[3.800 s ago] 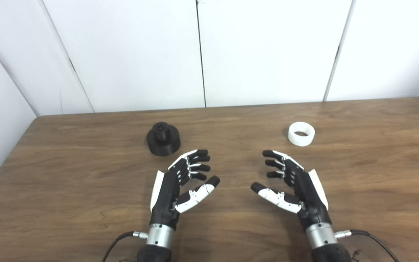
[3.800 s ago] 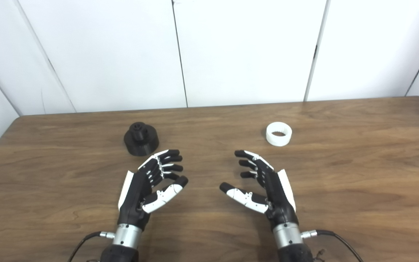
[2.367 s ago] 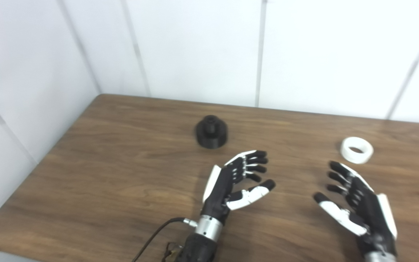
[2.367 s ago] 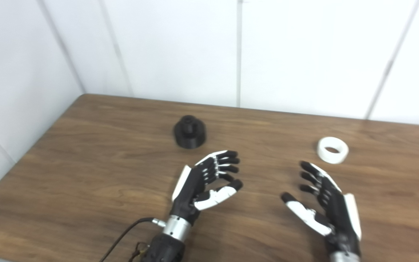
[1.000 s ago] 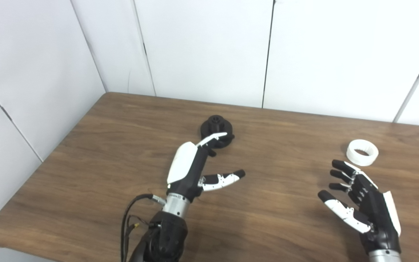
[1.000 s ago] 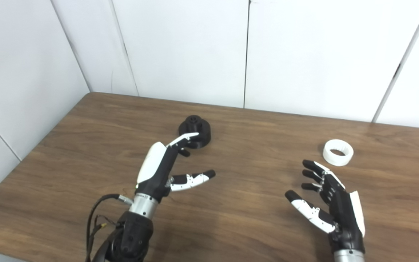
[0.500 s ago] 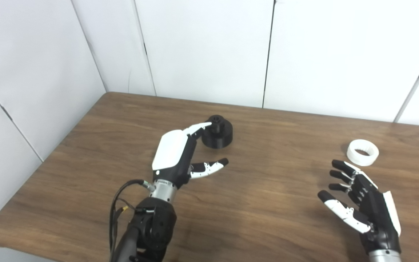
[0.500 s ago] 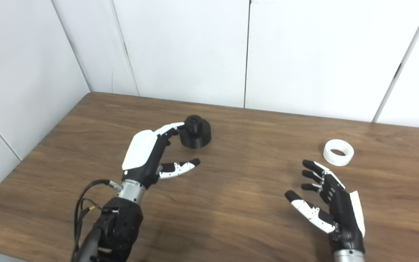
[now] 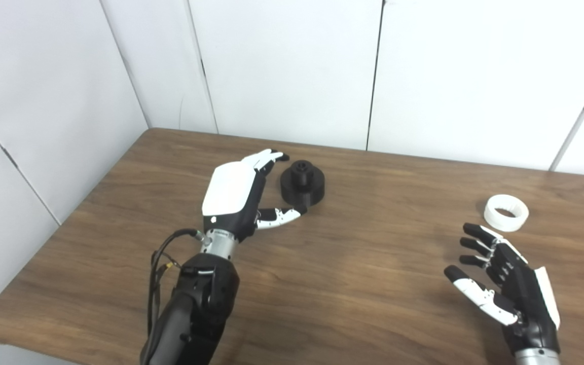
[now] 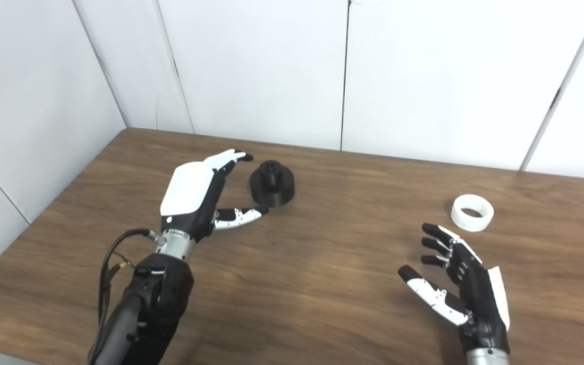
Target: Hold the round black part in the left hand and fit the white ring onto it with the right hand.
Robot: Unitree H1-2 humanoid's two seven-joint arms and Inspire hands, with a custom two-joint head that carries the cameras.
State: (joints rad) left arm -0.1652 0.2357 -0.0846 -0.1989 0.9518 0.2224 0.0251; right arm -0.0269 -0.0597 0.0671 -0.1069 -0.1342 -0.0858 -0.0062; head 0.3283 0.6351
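You are looking down at a wooden table (image 9: 373, 284) pushed into a corner of white wall panels (image 9: 292, 66). Its left and near edges show, and bare wood lies between your two hands. Your left hand (image 9: 233, 195) is spread wide and holds nothing; it sits just left of the round black part (image 9: 302, 183), its thumb tip at the part's near side, though you cannot tell whether it touches. The part is a low disc with a raised hub, upright, slightly left of centre. The white ring (image 9: 506, 212) lies flat on the right, well apart from it. Your right hand (image 9: 510, 289) is spread too, empty, near the ring's front.
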